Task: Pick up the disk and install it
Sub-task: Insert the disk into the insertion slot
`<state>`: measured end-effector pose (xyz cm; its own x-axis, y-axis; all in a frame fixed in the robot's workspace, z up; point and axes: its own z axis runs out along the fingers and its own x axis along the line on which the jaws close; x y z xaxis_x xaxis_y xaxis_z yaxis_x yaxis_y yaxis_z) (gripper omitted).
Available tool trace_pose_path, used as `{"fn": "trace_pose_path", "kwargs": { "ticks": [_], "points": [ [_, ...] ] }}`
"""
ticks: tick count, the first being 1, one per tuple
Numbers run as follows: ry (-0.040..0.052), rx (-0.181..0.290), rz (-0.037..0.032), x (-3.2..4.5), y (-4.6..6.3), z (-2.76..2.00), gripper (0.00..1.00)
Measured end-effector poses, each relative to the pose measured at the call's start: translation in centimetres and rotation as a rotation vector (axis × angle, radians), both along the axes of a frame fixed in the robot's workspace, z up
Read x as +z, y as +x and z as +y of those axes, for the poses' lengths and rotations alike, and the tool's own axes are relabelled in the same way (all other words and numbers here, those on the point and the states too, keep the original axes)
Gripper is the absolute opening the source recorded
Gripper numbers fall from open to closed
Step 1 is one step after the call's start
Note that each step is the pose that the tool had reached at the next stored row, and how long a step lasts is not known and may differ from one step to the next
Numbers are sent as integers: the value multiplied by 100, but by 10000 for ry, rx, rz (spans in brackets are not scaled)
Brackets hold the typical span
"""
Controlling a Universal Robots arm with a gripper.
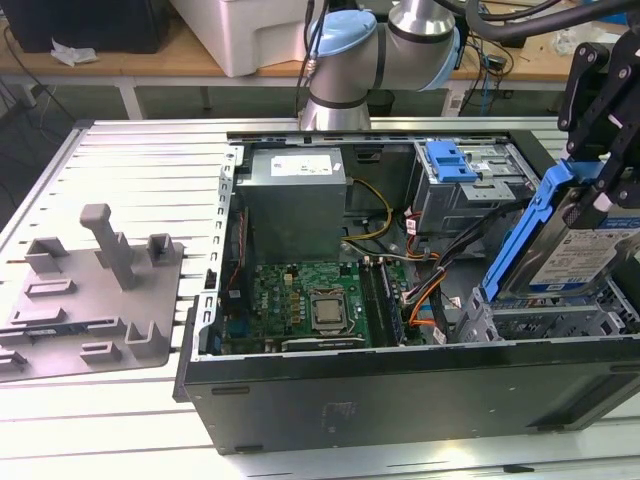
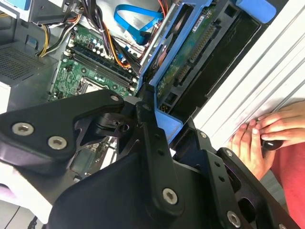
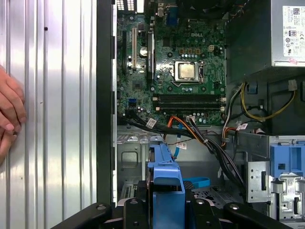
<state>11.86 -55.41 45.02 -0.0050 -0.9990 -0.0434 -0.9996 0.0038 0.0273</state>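
Observation:
The disk [image 1: 575, 258] is a silver drive with a white-and-blue label in a blue plastic carrier. It hangs tilted, upper end raised, over the case's drive bay at the exterior view's right. My black gripper [image 1: 592, 188] is shut on the carrier's upper end. In the second wrist view the disk's green circuit-board underside [image 2: 183, 67] and blue carrier edge [image 2: 164, 125] run out from between the black fingers [image 2: 147, 119]. In the first wrist view the blue carrier [image 3: 167, 183] sticks out above the metal bay floor [image 3: 131, 157].
The open computer case [image 1: 400, 400] holds a grey power-supply box [image 1: 295, 185], a green motherboard [image 1: 310, 295], orange and black cables [image 1: 425, 290] and a drive cage with a blue latch [image 1: 452, 160]. A grey fixture plate [image 1: 90, 290] lies at the exterior view's left. A person's hand [image 2: 257, 136] rests on the table beside the case.

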Motion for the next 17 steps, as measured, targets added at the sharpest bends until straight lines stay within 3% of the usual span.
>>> {"fn": "trace_pose_path", "kwargs": {
  "ticks": [17],
  "points": [
    [-1,-103,0,-16,0,-3,36]
  ]
}}
